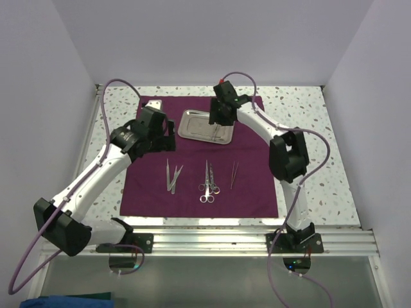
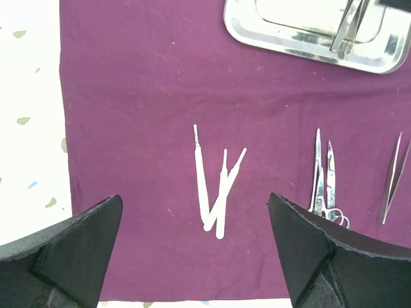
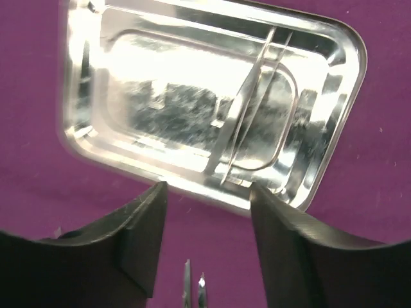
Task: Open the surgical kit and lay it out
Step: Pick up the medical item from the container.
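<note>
The maroon cloth (image 1: 253, 192) lies spread flat on the table. The shiny steel tray (image 1: 192, 125) sits on its far middle part with one thin tweezers (image 3: 247, 122) left in it. Three slim silver handles (image 2: 218, 189) lie crossed on the cloth; to their right are ring-handled scissors and forceps (image 1: 207, 183), then tweezers (image 1: 234, 174). My left gripper (image 1: 166, 138) is open and empty above the cloth left of the tray; it also shows in the left wrist view (image 2: 196, 200). My right gripper (image 3: 207, 186) is open and empty over the tray's near edge (image 1: 218, 119).
The speckled white tabletop (image 1: 321, 115) surrounds the cloth, enclosed by white walls. A small pale part of my left wrist shows over the cloth's far left corner. A metal rail (image 1: 212, 240) runs along the near edge, holding both arm bases.
</note>
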`<state>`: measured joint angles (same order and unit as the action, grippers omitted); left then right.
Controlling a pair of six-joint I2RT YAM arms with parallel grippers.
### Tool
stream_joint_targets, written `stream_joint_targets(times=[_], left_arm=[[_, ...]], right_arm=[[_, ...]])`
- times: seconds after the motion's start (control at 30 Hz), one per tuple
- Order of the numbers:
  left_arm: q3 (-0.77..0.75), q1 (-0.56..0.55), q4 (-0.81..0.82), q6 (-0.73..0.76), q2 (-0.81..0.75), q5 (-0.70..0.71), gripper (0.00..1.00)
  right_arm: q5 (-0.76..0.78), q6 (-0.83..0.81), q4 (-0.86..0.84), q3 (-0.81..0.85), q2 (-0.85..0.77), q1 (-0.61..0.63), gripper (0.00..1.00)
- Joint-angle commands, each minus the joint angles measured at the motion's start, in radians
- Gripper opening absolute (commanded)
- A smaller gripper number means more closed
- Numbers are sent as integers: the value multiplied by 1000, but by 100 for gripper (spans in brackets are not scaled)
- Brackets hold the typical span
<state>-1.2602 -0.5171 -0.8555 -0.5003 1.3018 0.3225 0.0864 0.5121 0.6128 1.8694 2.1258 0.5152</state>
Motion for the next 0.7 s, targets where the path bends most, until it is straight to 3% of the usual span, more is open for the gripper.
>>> stream_joint_targets(times=[0.0,0.2,0.67], left_arm=[[16,19,-8,31,-58,15,99],[38,40,-16,68,-85,23,99],[73,104,12,137,-84,-7,99]], right_arm=[[81,-12,123,172,141,-30,53],[119,-17,177,313,267,-41,48],[121,9,192,358,352,-38,46]])
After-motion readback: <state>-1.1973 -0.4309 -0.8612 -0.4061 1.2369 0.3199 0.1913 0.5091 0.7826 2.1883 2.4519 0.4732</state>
